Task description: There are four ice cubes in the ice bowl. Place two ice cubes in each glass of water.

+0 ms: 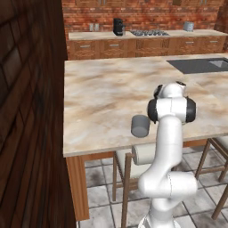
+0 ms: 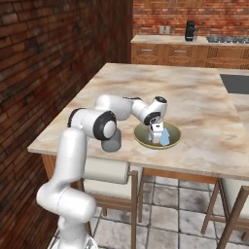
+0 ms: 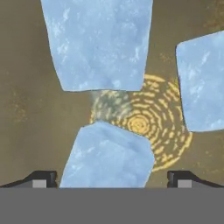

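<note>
In the hand view I look straight down into the ice bowl (image 3: 35, 109), olive with a golden swirl at its middle. Three ice cubes lie in it: a large one at the top (image 3: 98, 41), one at the right (image 3: 201, 83), and one at the bottom (image 3: 109, 157). My gripper (image 3: 113, 180) is open, its fingertips (image 3: 43, 179) standing wide on either side of the bottom cube without touching it. From the right base view, the gripper (image 2: 156, 132) hangs low inside the ice bowl (image 2: 140, 137) beside an ice cube (image 2: 166, 138). A glass of water (image 1: 140, 126) (image 2: 112, 142) stands just left of the bowl, partly behind my elbow.
The marble island counter (image 2: 194, 97) holds a dark sink (image 1: 200, 66) at its far right. Stools (image 1: 129, 164) stand under the near edge. A brick wall (image 2: 44, 58) runs close along the left. A back counter with a coffee machine (image 1: 118, 26) lies beyond.
</note>
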Available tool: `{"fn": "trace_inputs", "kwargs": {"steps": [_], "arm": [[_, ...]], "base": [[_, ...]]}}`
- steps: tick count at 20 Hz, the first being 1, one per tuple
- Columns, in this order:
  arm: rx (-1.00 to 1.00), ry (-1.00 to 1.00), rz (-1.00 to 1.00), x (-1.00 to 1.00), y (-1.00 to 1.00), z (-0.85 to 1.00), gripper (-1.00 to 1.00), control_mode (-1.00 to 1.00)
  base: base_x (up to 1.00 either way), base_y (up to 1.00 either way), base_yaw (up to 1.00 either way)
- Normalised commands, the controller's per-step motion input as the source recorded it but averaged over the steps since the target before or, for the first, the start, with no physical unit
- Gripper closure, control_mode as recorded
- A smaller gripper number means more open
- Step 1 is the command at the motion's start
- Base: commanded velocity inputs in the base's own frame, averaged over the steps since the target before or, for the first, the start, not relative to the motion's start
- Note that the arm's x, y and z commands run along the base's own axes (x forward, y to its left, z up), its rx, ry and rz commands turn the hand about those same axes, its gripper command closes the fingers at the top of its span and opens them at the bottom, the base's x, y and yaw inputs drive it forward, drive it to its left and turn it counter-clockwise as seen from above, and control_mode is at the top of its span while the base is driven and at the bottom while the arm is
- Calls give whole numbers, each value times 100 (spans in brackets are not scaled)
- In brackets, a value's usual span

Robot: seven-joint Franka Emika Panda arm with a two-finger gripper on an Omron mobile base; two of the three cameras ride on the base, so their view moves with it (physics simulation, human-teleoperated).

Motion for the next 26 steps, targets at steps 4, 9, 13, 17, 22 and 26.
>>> {"fn": "trace_inputs", "kwargs": {"steps": [4,9,13,17,22,26], "arm": [[3,-4,1,40,-16,-20,-100,-100],[3,-6,1,33,-15,-14,-100,-100],[0,-6,0,9,-2,-11,100,-100],[4,-11,0,-13,0,-4,100,-100],[22,-15,0,-79,2,41,100,-100],[15,-15,-3,-97,56,89,100,-100]], "base": [[0,0,0],[0,0,0],[0,0,0],[0,0,0],[0,0,0],[0,0,0]]}}
